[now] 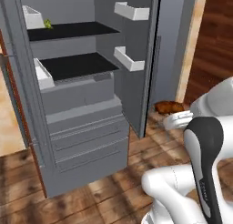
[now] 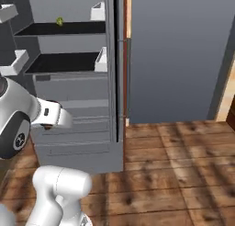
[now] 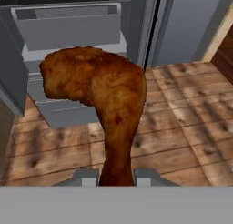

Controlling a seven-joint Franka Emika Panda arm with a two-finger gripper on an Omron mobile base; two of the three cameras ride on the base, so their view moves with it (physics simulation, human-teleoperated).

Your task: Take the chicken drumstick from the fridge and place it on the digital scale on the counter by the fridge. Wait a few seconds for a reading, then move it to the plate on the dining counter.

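The orange-brown glossy chicken drumstick (image 3: pixel 98 93) is outside the fridge, over the wooden floor. My gripper (image 3: pixel 117 177) is shut on its narrow bone end, and the thick end points away from the hand. In the left base view the chicken drumstick (image 1: pixel 169 107) sits just past the edge of the open fridge door, with the gripper (image 1: pixel 168 115) right behind it. The grey fridge (image 1: pixel 77 104) stands open, showing black shelves and drawers (image 2: pixel 69 124). The scale, plate and dining counter are out of view.
A small green leafy vegetable (image 1: pixel 48 23) lies on the top shelf. The open door (image 1: pixel 136 82) carries white bins (image 1: pixel 129 59) and stands close to the left of the hand. A tall grey panel (image 2: pixel 179 55) rises to the right, above the wooden floor (image 2: pixel 174 165).
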